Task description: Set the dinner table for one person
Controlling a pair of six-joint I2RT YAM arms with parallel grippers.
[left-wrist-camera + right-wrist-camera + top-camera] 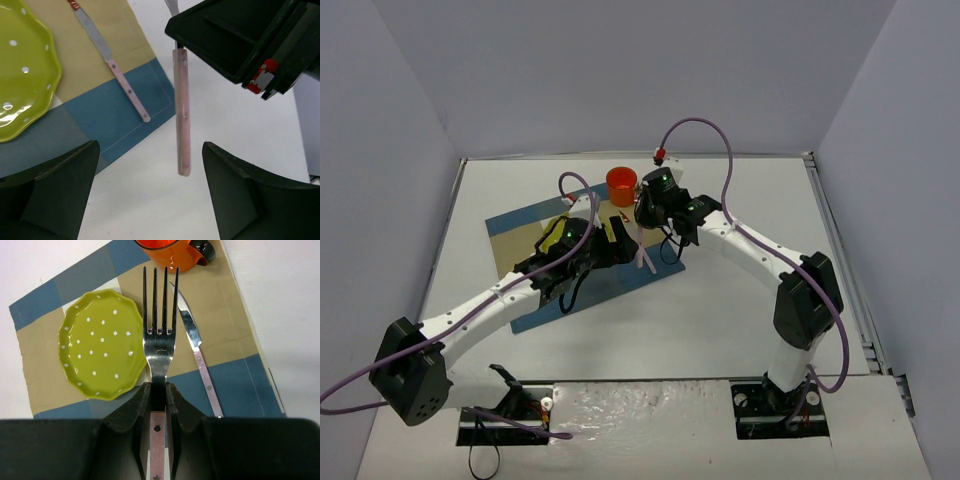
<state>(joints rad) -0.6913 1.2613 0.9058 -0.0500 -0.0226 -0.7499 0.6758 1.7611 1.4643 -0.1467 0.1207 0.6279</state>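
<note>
My right gripper (pixel 158 395) is shut on a fork (pixel 160 315) at its neck and holds it above the checked placemat (pixel 235 385), tines pointing towards the orange cup (pixel 172 252). The fork's pink handle (pixel 181 110) hangs free over the mat's near blue strip. On the mat lie a green dotted plate (pixel 102 350) and, to its right, a pink-handled knife (pixel 200 360). My left gripper (pixel 150 190) is open and empty, its fingers either side of the fork handle's end without touching it.
The orange cup (pixel 621 186) stands at the mat's far edge. The two arms nearly meet over the mat's right side (pixel 630 240). Grey walls ring the table. A purple cable loops above the right arm (pixel 720 150).
</note>
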